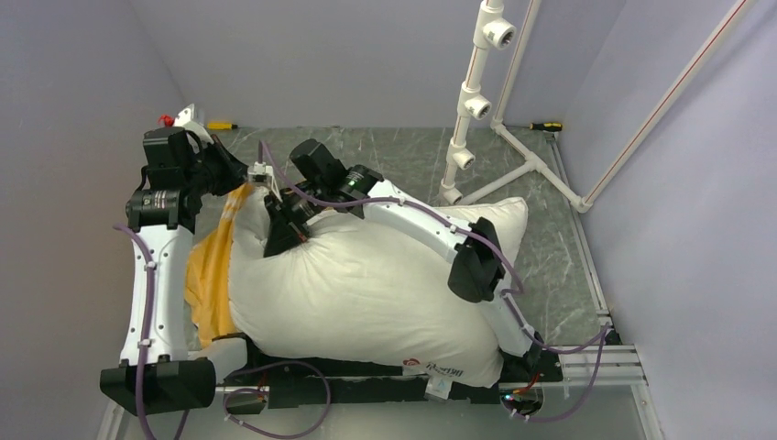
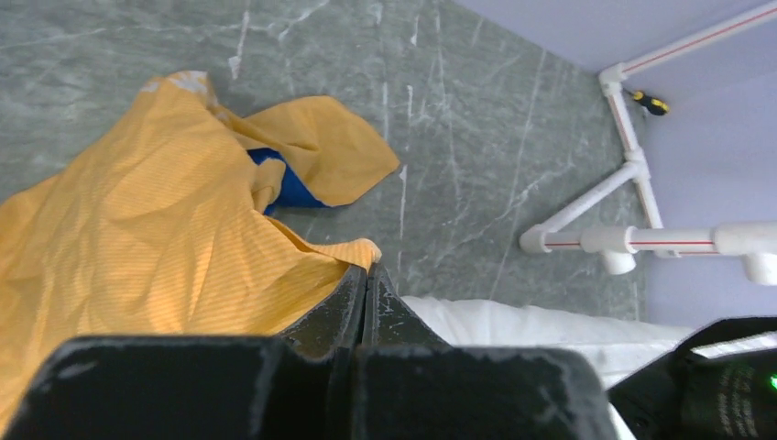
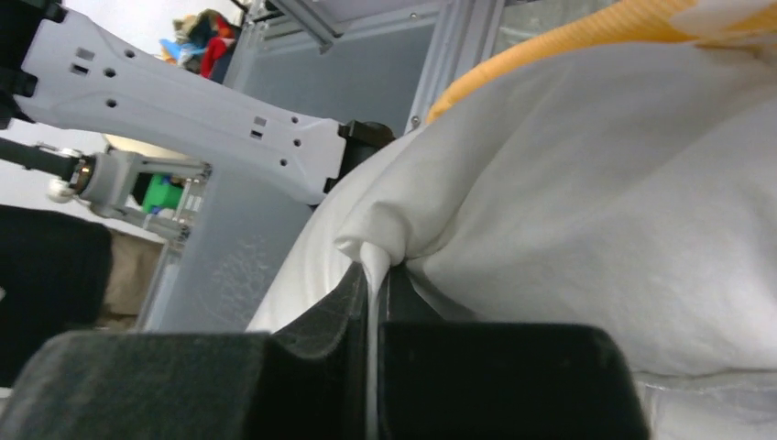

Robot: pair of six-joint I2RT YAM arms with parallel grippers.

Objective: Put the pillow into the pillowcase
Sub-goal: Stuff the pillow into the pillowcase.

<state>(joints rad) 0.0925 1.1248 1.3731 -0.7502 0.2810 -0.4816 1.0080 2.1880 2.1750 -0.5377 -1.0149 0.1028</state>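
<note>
R gripper (image 3: 374,273) is clamping a pinch of pillow (image 1: 366,289) cloth on its upper face near the left end. L gripper (image 2: 366,277) is pressing shut, w/ the case (image 1: 209,275) hem apparently caught at its tips and that edge held up. Pillow is lying across the table (image 1: 550,257), long axis left-right, none of it inside yet. Case is bunching orange side up just left of the pillow, touching it. So the case is sitting left of the R grip. The pinched part prob. needs to go leftward into it. L arm is nearer the case.
</note>
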